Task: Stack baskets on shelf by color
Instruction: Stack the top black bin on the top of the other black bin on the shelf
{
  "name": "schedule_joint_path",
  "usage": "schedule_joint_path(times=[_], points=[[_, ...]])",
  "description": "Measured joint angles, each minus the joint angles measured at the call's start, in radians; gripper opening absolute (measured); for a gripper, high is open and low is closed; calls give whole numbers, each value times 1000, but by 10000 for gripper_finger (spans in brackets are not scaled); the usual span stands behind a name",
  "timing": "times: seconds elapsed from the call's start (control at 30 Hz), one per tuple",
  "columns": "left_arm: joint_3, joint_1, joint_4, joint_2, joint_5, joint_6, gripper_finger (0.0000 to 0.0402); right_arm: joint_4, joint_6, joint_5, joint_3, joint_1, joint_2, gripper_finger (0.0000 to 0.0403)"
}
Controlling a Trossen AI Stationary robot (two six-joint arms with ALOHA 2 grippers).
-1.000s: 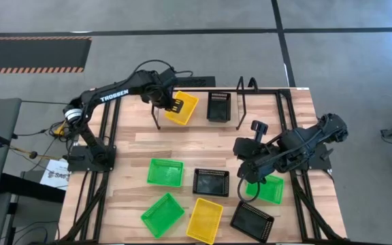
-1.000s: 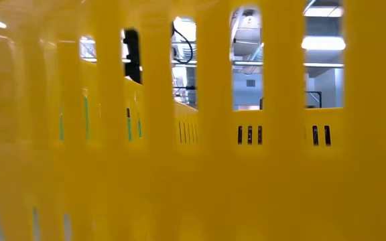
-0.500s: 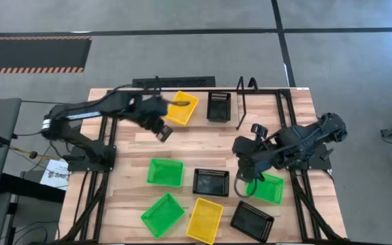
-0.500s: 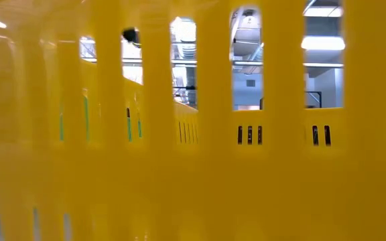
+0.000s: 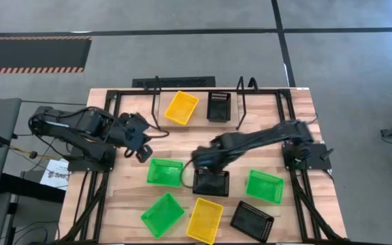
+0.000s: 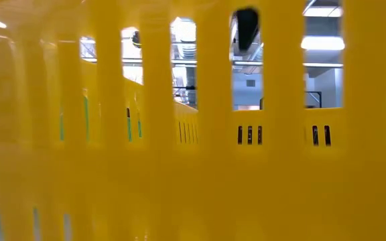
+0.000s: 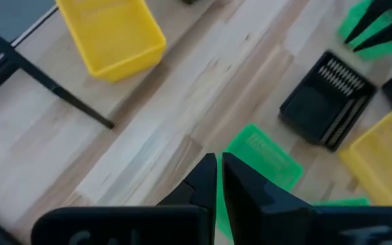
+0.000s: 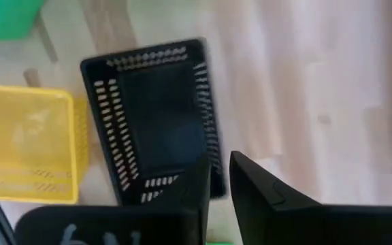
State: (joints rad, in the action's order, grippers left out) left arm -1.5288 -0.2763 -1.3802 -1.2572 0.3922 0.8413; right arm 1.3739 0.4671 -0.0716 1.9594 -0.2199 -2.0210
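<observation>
Barely underway, judging by the layout. Set on the shelf (image 5: 241,103) along the far edge of the desk (image 5: 182,139): far yellow basket (image 5: 182,107) toward its left end and far black basket (image 5: 218,107) just beside it, not touching. Impossible to tell from above whether either already holds a second basket of its colour. No green up there at all.

Left on the desk, six baskets:
- centre green basket (image 5: 165,172) and centre black basket (image 5: 211,182), near each other in the middle
- right green basket (image 5: 264,186), toward the right edge
- near green basket (image 5: 162,214), near yellow basket (image 5: 204,220) and near black basket (image 5: 252,220), lined along the near edge

Only two yellow ones counted from above. Low view blocked by a yellow mesh wall, probably the near one.

Left hand (image 5: 142,147) clenched on nothing, hovering off the shelf's left end, over bare wood. Right hand (image 5: 200,158) reaching across to the centre black basket, fingers slightly parted above its rim, gripping nothing.

Probably next: pinching that black basket's wall and carrying it onto the far black one. Then the remaining black, the yellow, and all three green.
</observation>
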Motion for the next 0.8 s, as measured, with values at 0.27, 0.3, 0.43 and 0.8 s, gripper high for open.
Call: schedule_joint_path(times=[0.27, 0.3, 0.43, 0.8], points=[[0, -48, -44, 0, 9, 3, 11, 48, -151, 75, -1, 40, -174, 102], [0, -51, -45, 0, 13, -3, 11, 43, -163, 76, -1, 43, -184, 103], [0, -51, -45, 0, 15, -13, 11, 20, -210, 99, -1, 55, -194, 106], [0, -51, -43, 0, 35, 13, 11, -97, -264, 174, 1, 64, -199, 125]])
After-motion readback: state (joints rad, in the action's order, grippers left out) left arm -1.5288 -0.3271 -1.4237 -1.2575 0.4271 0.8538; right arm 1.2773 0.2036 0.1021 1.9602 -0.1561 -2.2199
